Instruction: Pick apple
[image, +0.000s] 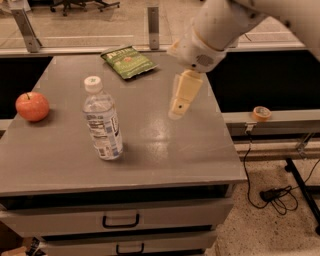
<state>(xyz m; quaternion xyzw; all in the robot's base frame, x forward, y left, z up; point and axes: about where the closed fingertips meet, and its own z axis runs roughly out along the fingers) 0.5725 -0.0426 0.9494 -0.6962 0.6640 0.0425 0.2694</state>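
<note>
Gripper (177, 107) hangs above the right-middle of the grey cabinet top (165, 150), clear of the surface. It carries nothing. Whether it is open or closed I cannot tell from this angle.

Apple (32, 106): far left edge of the same top, well apart from me and resting on the surface. It is red-orange and round, with the stem end up, so there is no long axis to line up with. Any approach heading should do.

Bearing: the apple lies across the top toward the left of the view, farther back than my gripper.

Obstacle: the water bottle (102, 122) stands upright between us, a little nearer the front than a direct line. My judgement is that a low sweep across would risk clipping it. Better to travel high or pass behind it, then descend onto the apple.

Green snack bag (129, 61) lies flat at the back edge, out of the way.

Arm pose: it enters from the upper right of the view, wrist bent down, the gripper tip slanting down and left, already roughly toward the apple.
</note>
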